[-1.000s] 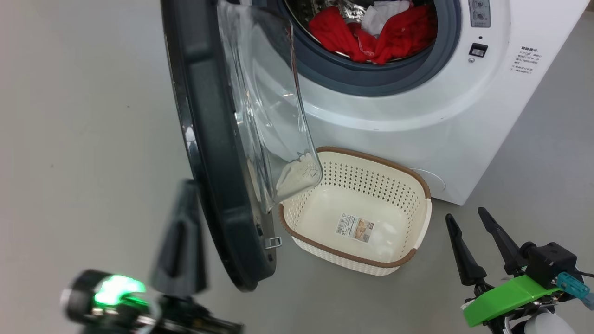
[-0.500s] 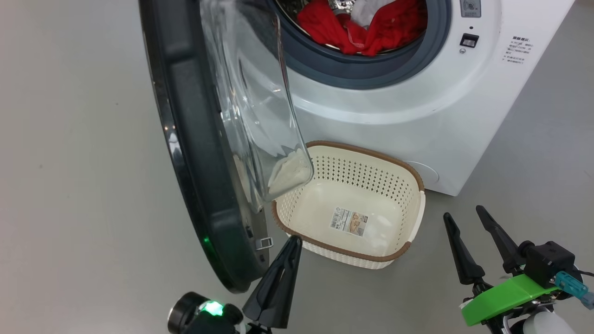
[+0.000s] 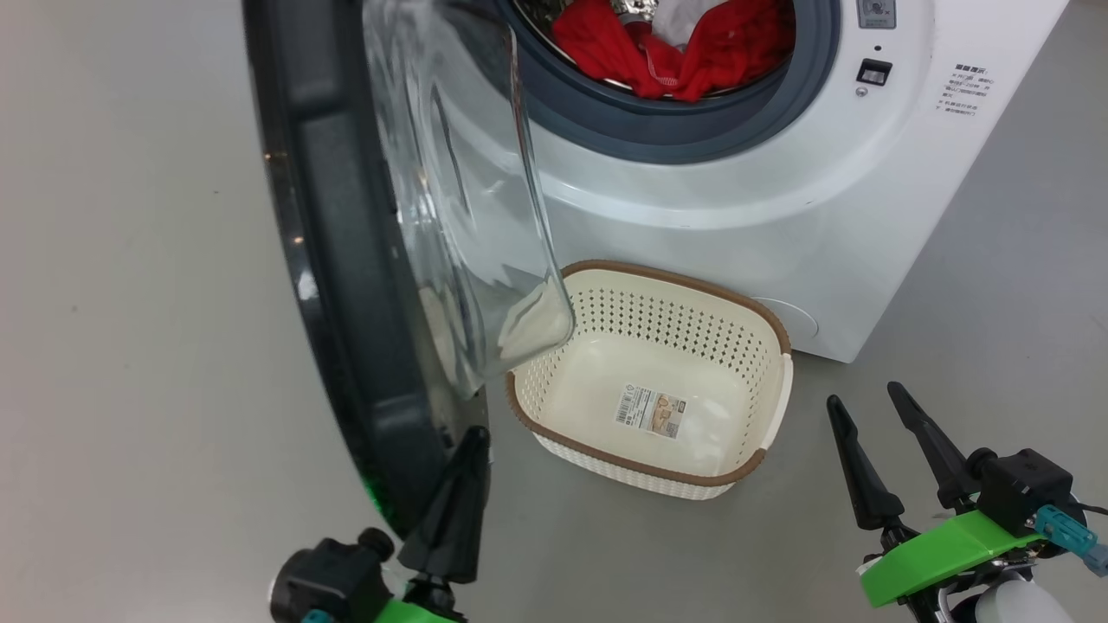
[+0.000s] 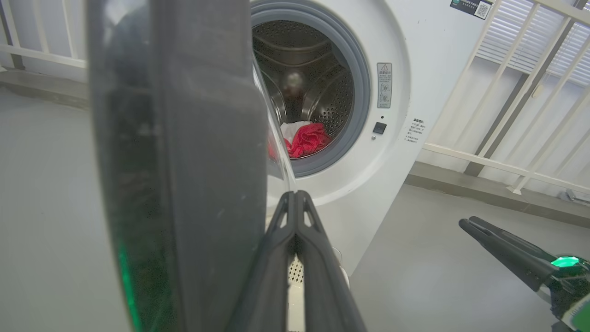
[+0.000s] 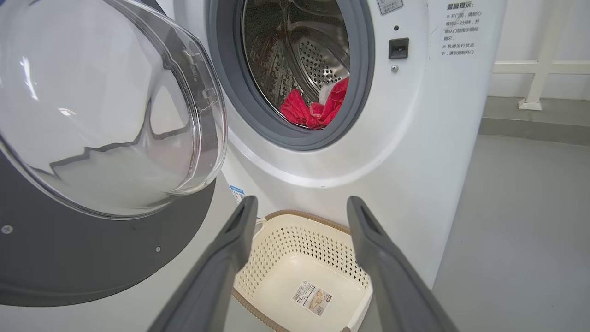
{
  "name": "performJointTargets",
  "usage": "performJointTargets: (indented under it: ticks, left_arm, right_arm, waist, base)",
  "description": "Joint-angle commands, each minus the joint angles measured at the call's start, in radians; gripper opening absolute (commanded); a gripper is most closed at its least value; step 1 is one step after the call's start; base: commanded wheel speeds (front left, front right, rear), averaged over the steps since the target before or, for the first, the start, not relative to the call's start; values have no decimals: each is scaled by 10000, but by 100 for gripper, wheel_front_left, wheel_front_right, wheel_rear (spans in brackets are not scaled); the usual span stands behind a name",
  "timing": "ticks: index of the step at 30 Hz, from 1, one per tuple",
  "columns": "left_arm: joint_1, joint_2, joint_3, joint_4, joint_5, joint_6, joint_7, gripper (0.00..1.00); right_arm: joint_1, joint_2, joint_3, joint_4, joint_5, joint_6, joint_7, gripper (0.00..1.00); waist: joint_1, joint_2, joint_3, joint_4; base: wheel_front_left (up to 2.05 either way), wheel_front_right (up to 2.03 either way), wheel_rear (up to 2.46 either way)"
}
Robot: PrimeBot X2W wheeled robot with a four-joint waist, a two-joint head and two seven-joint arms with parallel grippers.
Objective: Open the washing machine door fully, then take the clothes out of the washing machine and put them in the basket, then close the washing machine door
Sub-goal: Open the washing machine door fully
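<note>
1. We see the washing machine door swung well out from the washing machine, its glass bowl facing the drum.
2. The left gripper has its fingers pressed together on nothing, tips just beside the door's lower inner rim (we cannot tell whether they touch).
3. The right gripper hovers with fingers spread and empty, right of the basket.
4. The clothes lie in the drum; the basket sits on the floor before the machine.
</note>
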Motion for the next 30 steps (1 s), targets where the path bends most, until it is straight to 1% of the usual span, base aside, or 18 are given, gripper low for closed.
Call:
performJointTargets:
  ticks: [1,8,12,16,25,30]
  left_arm:
    - [-224,79,631,-140,-31,80,-51,0]
    - [33,79,1557,-122,105,28,-51,0]
    - [214,79,2241,-134,366,-126,-51,0]
    - [263,79,3032,-69,586,-297,-51,0]
    - [95,79,4854,140,966,-519,-51,0]
    - [-301,105,5995,549,1173,-778,-51,0]
  right_arm:
    - [-225,-22,188,-271,-63,65,-65,100]
    - [-152,-15,153,-289,-53,65,-65,100]
    - [-107,7,183,-290,-48,65,-65,100]
    - [-79,-4,224,-298,-35,65,-65,100]
    - [-149,-19,311,-310,8,65,-65,100]
    - [-201,-50,357,-314,11,65,-65,100]
  waist:
    - [0,0,-8,22]
    - [0,0,-49,114]
    - [0,0,-83,185]
    - [0,0,-80,246]
    - [0,0,14,197]
    - [0,0,155,126]
  base:
    - [0,0,0]
    - [0,0,0]
    - [0,0,0]
    - [0,0,0]
    - [0,0,0]
    - [0,0,0]
